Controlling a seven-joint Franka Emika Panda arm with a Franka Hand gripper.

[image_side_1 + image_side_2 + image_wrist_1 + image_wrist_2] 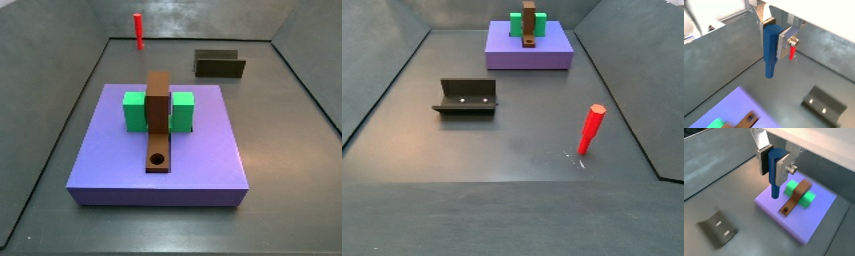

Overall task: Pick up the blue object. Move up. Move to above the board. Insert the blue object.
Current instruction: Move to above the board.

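Observation:
In both wrist views my gripper (774,34) (774,161) is shut on the blue object (771,52) (775,177), a stepped blue peg that hangs upright below the silver fingers. It is in the air, touching nothing underneath. The board (799,194) (158,122) (531,27) is a narrow brown stepped block, its tall part rising between a green block's two uprights, with its round hole (158,160) near one end. In a wrist view only the board's end (749,119) shows. Neither side view shows the gripper or the blue object.
The purple slab (801,225) (201,170) (509,55) carries the green block and the board. A red peg (138,30) (591,130) stands on the grey floor. The dark fixture (824,105) (719,228) (219,65) (466,96) stands apart from the slab. Grey walls enclose the floor.

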